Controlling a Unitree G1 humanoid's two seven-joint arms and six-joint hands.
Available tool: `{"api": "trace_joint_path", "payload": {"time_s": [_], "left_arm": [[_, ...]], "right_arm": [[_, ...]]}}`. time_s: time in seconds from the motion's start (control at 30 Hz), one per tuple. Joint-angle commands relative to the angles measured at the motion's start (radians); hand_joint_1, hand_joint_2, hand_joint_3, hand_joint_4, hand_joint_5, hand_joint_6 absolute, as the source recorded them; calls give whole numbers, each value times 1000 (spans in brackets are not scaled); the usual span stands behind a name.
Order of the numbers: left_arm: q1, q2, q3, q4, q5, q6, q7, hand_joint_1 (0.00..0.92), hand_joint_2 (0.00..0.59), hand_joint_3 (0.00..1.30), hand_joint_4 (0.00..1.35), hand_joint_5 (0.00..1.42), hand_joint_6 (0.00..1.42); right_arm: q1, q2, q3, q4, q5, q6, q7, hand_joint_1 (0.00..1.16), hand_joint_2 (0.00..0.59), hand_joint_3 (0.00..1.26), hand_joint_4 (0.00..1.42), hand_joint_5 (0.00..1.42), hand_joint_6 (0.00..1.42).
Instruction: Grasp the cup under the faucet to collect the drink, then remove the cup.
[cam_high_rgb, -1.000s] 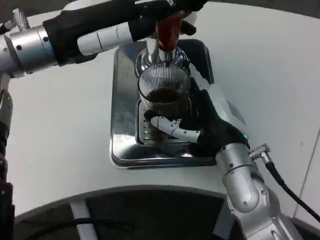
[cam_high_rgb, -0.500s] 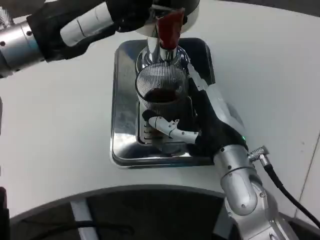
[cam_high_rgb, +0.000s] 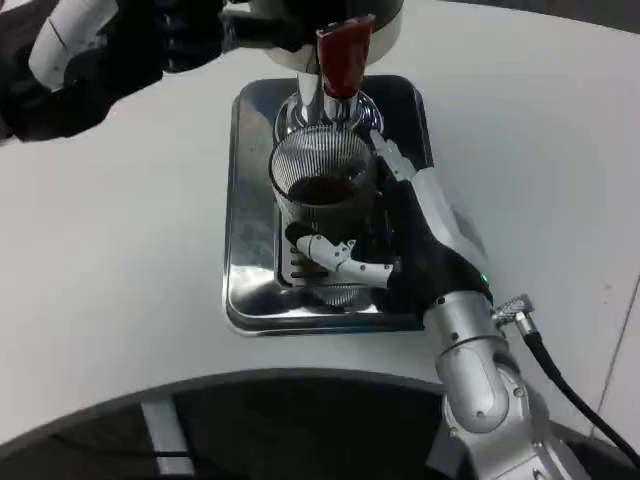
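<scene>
Left hand (cam_high_rgb: 190, 35) now farther up-left, grip unclear — right hand (cam_high_rgb: 405, 235) wrapped around the ribbed cup (cam_high_rgb: 322, 180) under the faucet (cam_high_rgb: 340, 60).

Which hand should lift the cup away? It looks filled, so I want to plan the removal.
Right. The right hand already grips the cup, which holds dark drink under the faucet above the steel tray. The left hand is up beside the tap, away from the cup.

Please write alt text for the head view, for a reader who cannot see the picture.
The robot's right hand grips a ribbed clear cup holding dark drink, held above a steel drip tray under a faucet with a red handle. The left hand, dark, is raised at the upper left, beside the dispenser.
</scene>
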Motion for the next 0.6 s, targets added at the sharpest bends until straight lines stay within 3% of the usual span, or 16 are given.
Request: {"api": "trace_joint_path", "payload": {"time_s": [0.03,0.37,0.6], "left_arm": [[53,49,33,-53,-25,48,17,0,108,146,114,231,111],[184,117,97,-143,-48,125,52,0,108,147,123,240,115],[275,160,151,-155,-50,139,103,0,108,147,124,242,117]], "right_arm": [[21,8,3,5,-3,4,-17,676,207,79,0,0,0],[20,21,4,14,-8,4,-52,704,201,158,1,0,2],[17,34,4,27,-12,5,-82,736,203,251,125,93,41]]}}
